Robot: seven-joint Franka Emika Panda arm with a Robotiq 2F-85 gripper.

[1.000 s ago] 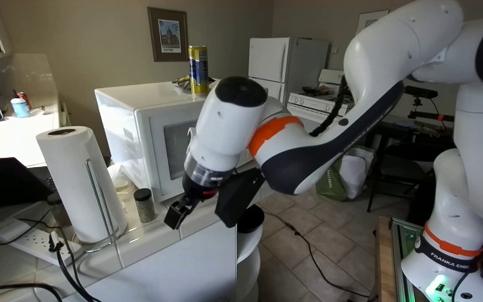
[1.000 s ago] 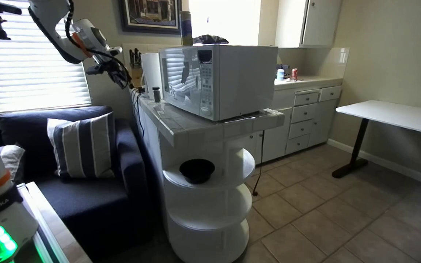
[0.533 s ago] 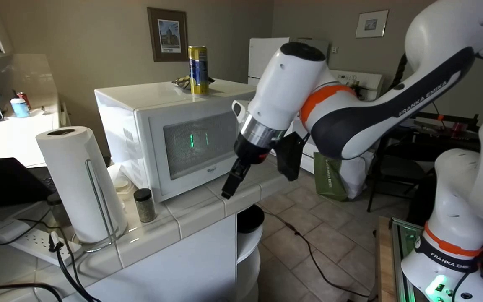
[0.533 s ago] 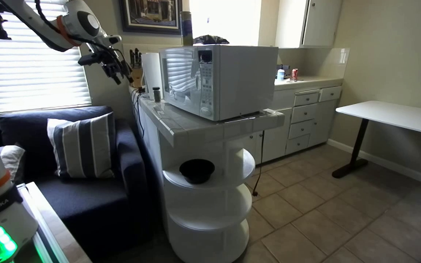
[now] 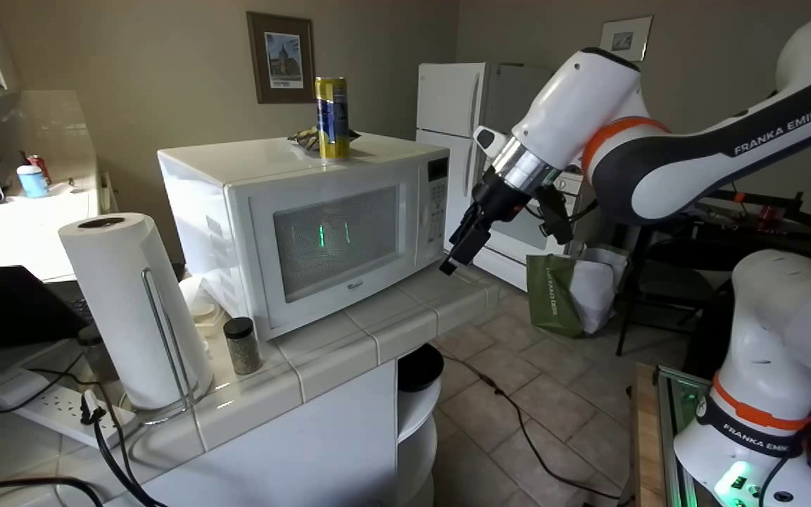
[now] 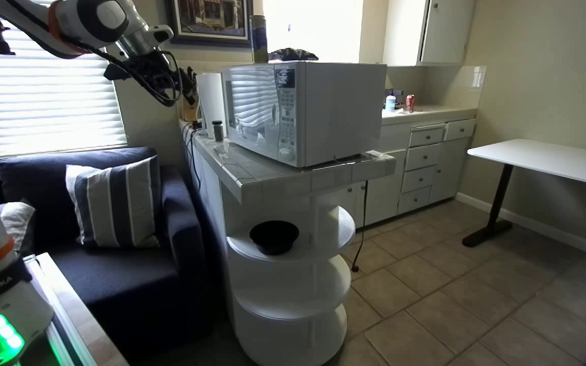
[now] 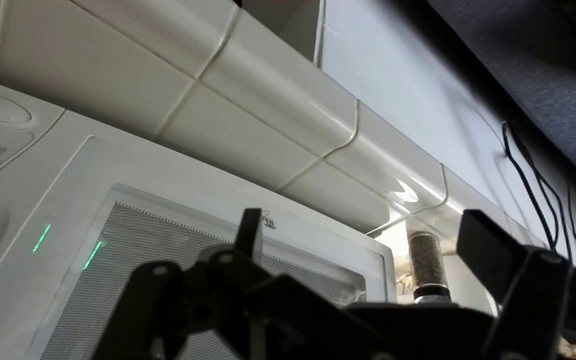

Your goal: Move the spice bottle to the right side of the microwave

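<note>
The spice bottle [image 5: 243,346] is a small dark jar with a dark cap. It stands upright on the tiled counter between the paper towel roll and the near corner of the microwave [image 5: 338,282]. It also shows in an exterior view [image 6: 217,131] and upside down in the wrist view [image 7: 427,262]. The white microwave shows in an exterior view [image 6: 341,117] and in the wrist view [image 7: 143,170]. My gripper [image 5: 448,266] hangs in the air by the control-panel end of the microwave, well away from the bottle. Its fingers [image 7: 363,232] are spread wide with nothing between them.
A paper towel roll [image 5: 138,310] on a wire stand is beside the bottle. A power strip [image 5: 60,408] with cables lies near it. A yellow-and-blue can [image 5: 333,118] stands on the microwave. A black bowl [image 6: 274,237] sits on a shelf below the counter [image 6: 252,173].
My gripper has moved away from near the bottle, along the microwave's front towards its control-panel end, and has risen. The bottle and the microwave have not moved.
</note>
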